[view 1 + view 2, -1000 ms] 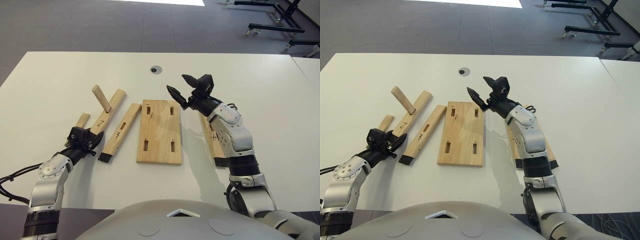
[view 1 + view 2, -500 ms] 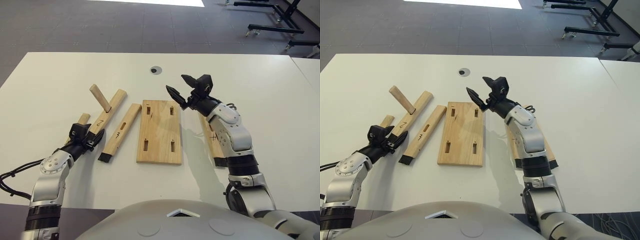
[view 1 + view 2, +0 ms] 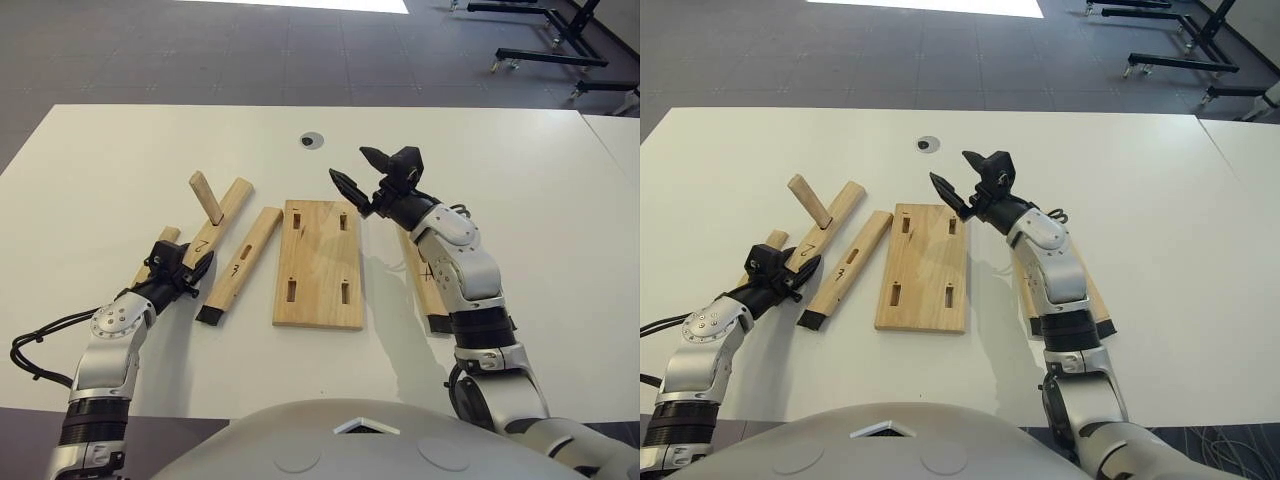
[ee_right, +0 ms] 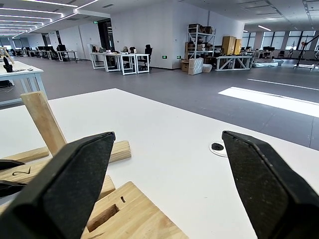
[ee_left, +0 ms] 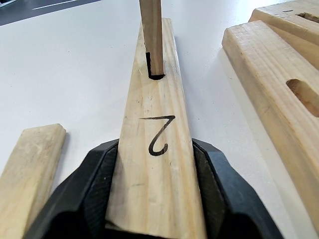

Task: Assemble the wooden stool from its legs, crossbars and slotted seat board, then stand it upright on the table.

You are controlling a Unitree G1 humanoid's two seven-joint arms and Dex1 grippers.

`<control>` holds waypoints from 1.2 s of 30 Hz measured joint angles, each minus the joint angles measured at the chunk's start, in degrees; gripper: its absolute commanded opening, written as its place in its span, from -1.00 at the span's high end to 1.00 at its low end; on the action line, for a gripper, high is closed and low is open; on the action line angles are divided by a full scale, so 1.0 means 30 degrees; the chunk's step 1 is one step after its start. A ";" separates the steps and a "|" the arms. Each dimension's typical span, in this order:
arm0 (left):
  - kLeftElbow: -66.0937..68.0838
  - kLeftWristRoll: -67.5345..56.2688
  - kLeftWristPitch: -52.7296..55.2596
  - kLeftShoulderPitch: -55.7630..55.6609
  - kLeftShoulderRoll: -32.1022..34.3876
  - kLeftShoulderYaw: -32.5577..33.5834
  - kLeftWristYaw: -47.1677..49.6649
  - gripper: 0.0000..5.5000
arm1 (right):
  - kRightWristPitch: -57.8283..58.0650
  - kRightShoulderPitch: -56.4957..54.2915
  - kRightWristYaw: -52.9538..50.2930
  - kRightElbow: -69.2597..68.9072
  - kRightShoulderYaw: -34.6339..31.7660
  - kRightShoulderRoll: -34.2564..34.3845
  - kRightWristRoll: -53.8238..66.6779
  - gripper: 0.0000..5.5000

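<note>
The slotted seat board (image 3: pixel 318 262) lies flat mid-table. Left of it is a leg marked 2 (image 3: pixel 222 215) with a crossbar (image 3: pixel 207 197) standing tilted in its slot. My left gripper (image 3: pixel 186 266) is shut on that leg's near end, and the wrist view has the leg (image 5: pixel 157 129) wedged between both black fingers (image 5: pixel 102 179). A leg marked 3 (image 3: pixel 245 258) lies between leg 2 and the board. My right gripper (image 3: pixel 350 165) hangs open above the board's far right corner, holding nothing. More legs (image 3: pixel 425 285) lie beneath the right arm.
A short wooden piece (image 3: pixel 163 240) lies just left of leg 2, beside the left gripper. A small round hole (image 3: pixel 312 140) sits in the table beyond the board. Bare white tabletop extends on the far side and at both ends.
My left gripper has slid forward along the table onto the near end of leg 2, and the crossbar's top has shifted slightly. The right gripper has barely moved.
</note>
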 measured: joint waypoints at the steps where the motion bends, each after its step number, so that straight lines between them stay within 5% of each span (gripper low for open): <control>1: 0.0043 -0.0101 -0.0034 -0.0009 -0.0006 0.0006 -0.0027 0.27 | -0.0008 0.0000 0.0019 0.0017 0.0000 0.0000 -0.0002 -0.44; 11: -0.0858 -0.3673 0.0493 0.0208 -0.0677 0.1845 -0.0775 0.27 | -0.0187 -0.0559 0.0254 0.0581 -0.0436 -0.0053 0.0298 -0.44; 21: -0.7829 -1.7111 0.6738 -0.2912 -0.0721 0.3260 -0.3759 0.27 | 0.9349 -0.1309 0.4048 -0.1591 -0.4955 -0.0667 1.4041 -0.44; 36: -0.7891 -1.9417 1.0405 -0.3308 -0.0459 0.1125 -0.4614 0.27 | 1.1300 -0.3831 0.0738 -0.0416 -0.5332 0.1720 1.7580 -0.44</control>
